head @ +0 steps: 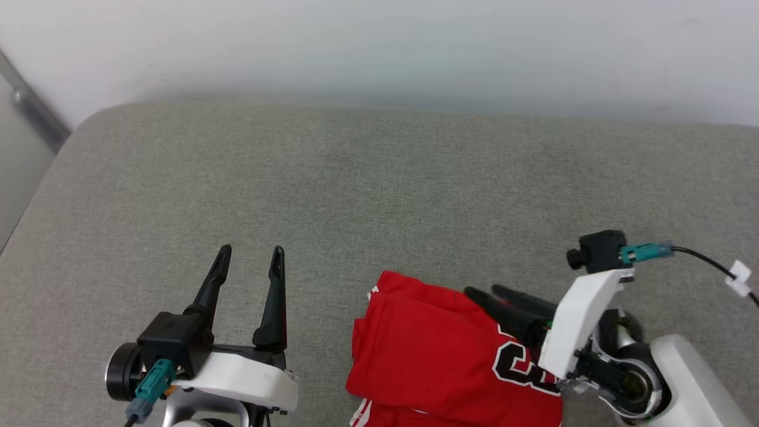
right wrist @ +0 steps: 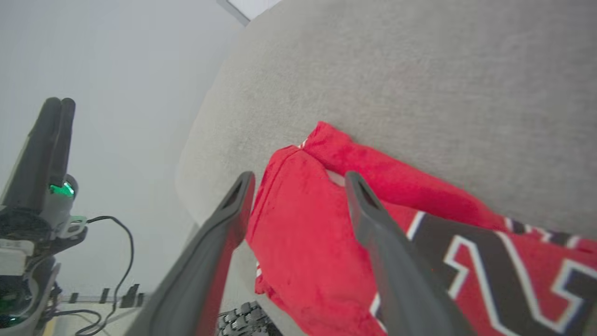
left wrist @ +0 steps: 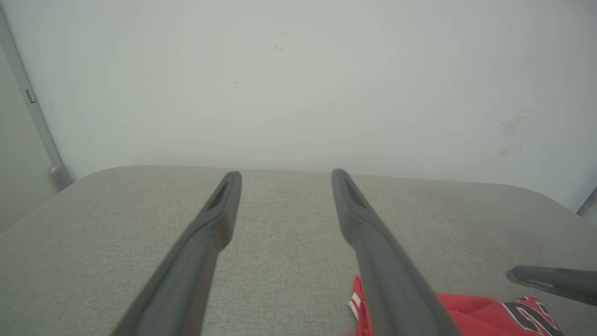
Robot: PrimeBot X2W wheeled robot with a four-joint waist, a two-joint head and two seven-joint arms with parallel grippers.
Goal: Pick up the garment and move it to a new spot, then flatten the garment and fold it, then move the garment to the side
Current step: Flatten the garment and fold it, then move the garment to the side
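garment (head: pixel 427 350): red jersey, folded, black white-outlined numerals uppermost. Lies on grey fabric surface (head: pixel 379 178) at 5 o'clock in the head view.
right gripper (head: pixel 481 290): over the garment's 3 o'clock side, fingers pointing toward 9 o'clock, released and spread. Contact with the cloth cannot be told.
left gripper (head: pixel 251 252): at 7 o'clock, well apart from the garment, released, empty, fingers toward 12 o'clock.
white wall (head: pixel 379 47): behind, at 12 o'clock.

Red garment (head: pixel 427 350), black white-outlined lettering (right wrist: pixel 436 228), red-white striped trim (left wrist: pixel 356 301); grey surface (head: pixel 379 196); pale wall (head: pixel 379 47)
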